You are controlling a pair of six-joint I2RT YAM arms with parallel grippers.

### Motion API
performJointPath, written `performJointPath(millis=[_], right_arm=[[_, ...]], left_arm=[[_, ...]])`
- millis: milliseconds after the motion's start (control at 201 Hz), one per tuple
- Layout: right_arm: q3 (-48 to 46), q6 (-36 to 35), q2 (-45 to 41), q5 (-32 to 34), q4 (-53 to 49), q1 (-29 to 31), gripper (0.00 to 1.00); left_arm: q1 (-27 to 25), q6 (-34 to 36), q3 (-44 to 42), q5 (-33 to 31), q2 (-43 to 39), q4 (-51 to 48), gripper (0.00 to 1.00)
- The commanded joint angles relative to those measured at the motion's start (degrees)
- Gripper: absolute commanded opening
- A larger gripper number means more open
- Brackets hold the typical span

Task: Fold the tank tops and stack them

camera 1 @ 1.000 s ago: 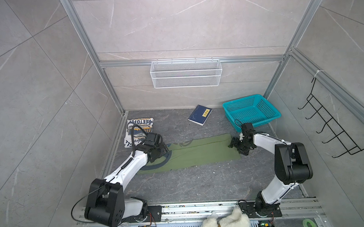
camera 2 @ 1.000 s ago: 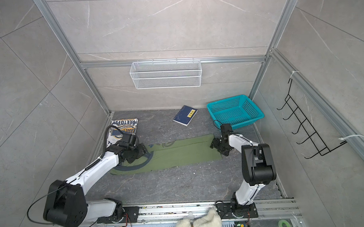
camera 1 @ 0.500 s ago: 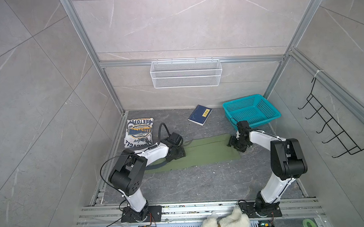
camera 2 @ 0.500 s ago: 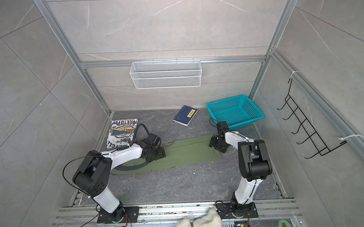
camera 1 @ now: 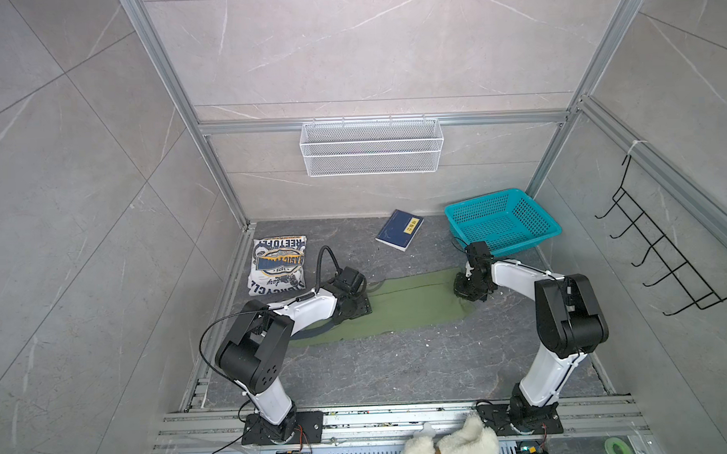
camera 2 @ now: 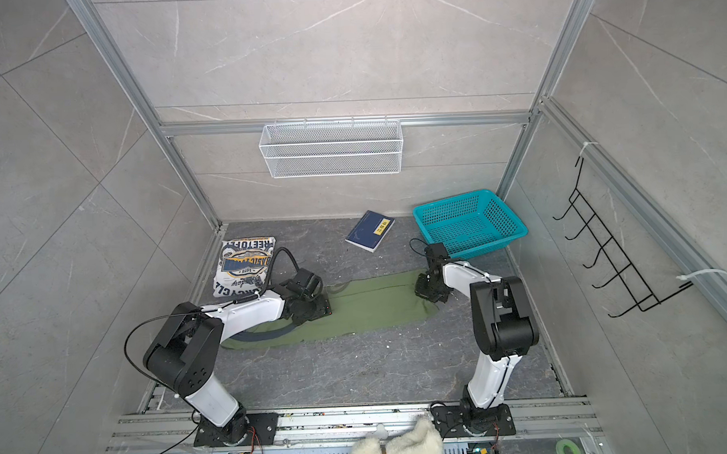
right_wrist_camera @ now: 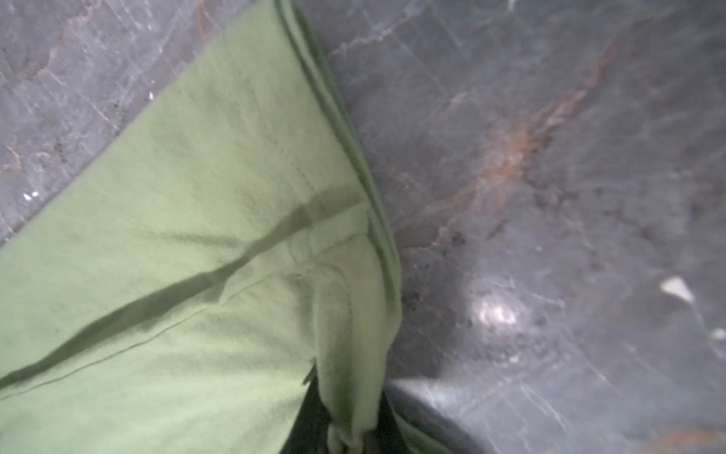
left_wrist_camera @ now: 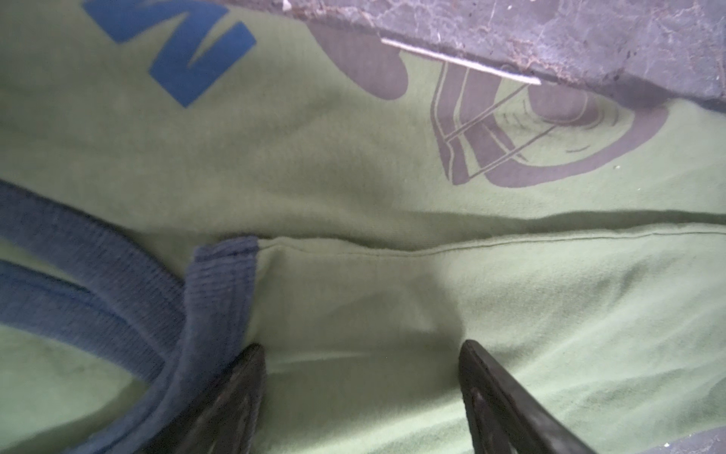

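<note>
The olive green tank top (camera 1: 410, 303) (camera 2: 369, 307) lies folded into a long strip across the middle of the floor. My left gripper (camera 1: 361, 310) (left_wrist_camera: 361, 373) stands open, low over the top's navy-trimmed armhole end, with green cloth between its fingers (left_wrist_camera: 495, 397). At the opposite end my right gripper (camera 1: 466, 292) (right_wrist_camera: 349, 436) is shut on a bunched fold of the green top's hem (right_wrist_camera: 353, 314). The white tank top (camera 1: 278, 264) (camera 2: 244, 265) lies folded at the back left, its navy-yellow badge print facing up.
A small navy book (camera 1: 399, 235) lies near the back wall, and a teal basket (camera 1: 501, 223) sits in the back right corner. A white wire basket (camera 1: 371, 146) hangs on the back wall and a black hook rack (camera 1: 666, 250) on the right wall. A fluffy plush thing (camera 1: 448, 445) lies at the front rail.
My right gripper has closed on the green top's hem. My left gripper moved right along the top from its strap end and stays open.
</note>
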Motion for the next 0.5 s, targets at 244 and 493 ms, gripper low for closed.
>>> performJointPath(millis=[244,493], right_arm=[[4.3,-2.8,-12.1,17.0,-16.0,2.4,0.0],[13.9,-6.0,-14.6,29.0,-27.1,9.9,0.01]], left_arm=[[-6.9,-5.9,-1.0,1.1,2.2,-1.6,0.81],[-13.4,-9.1,5.4,3.0,4.3,-0.8,0.8]])
